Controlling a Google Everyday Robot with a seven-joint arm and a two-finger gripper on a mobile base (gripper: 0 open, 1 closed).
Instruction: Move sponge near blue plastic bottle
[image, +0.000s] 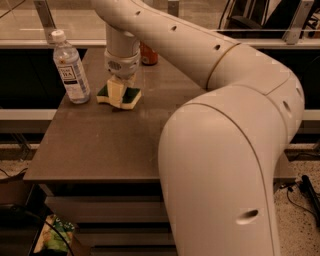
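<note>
The bottle stands upright near the table's back left corner, just in from the left edge; its white cap is on, and its white label faces the front; it is clear with a bluish tint. Just to its right, near the back edge and left of the table's middle, is the sponge; its dark green top faces up, its pale yellow body shows along the front, and it sits close beside the bottle with a narrow strip of bare table between the two, not touching. The end effector points straight down onto the sponge from above; its pale fingers are opening on the sponge across its middle, so that green shows on either side of them; whether the sponge rests flat on the table or is slightly raised cannot be told. Farther right, at the back edge, stands a red can, partly hidden behind the wrist; it is near the sponge but apart from it. The white arm runs from the wrist up over the back edge, then sweeps right and down across the table's right side, leaving the front right corner bare; the front left part of the table lies bare and brown.
</note>
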